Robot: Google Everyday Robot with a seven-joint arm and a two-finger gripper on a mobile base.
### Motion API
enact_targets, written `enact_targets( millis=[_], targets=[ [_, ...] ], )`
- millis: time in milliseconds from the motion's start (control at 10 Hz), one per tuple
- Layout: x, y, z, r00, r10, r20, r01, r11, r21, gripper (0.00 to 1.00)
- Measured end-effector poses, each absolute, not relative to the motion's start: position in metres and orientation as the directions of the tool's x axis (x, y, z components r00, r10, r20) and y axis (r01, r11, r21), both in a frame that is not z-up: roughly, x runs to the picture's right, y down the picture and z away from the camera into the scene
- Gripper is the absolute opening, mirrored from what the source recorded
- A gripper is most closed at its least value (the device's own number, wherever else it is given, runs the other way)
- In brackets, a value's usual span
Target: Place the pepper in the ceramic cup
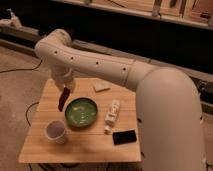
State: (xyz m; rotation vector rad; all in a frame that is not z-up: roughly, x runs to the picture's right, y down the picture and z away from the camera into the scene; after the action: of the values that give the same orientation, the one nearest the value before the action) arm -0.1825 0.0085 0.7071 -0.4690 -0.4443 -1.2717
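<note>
A dim room with dark shelving or a bench front along the back wall surrounds a small light wooden table [90, 142], which stands on a pale carpeted floor with a dark cable trailing at the left. The robot's thick white arm [125, 75] reaches in from the right, bends at a rounded elbow above the table's far left corner, and points down over the left part of the tabletop.

The gripper [65, 92] hangs at the end of that arm, above the table's left half and just left of the green plate. Its fingers are closed tight on the top end of the pepper [62, 101], a slender dark red chili that dangles nearly upright, slightly tilted, below the fingers and clear of the tabletop.

The ceramic cup [55, 131], small, white and handleless, stands upright near the front left corner of the table, below and slightly left of the hanging pepper and well apart from it. The green plate [81, 112] sits near the middle of the table, just right of the cup. To the right of the plate lies a white tube-like bottle [112, 115] on its side, lengthwise front to back. A black phone-like slab [125, 136] lies flat near the front right corner, and a pale flat piece [101, 87] rests toward the back edge.
</note>
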Motion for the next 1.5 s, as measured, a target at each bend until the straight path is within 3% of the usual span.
enact_targets(
  millis=[900, 1500],
  targets=[
    [-0.235, 0.069, 0.703, 0.108, -0.84, 0.532, 0.985, 0.163, 0.057, 0.15],
    [-0.233, 0.093, 0.699, 0.057, -0.789, 0.612, 0.984, 0.149, 0.101, 0.15]
  ],
)
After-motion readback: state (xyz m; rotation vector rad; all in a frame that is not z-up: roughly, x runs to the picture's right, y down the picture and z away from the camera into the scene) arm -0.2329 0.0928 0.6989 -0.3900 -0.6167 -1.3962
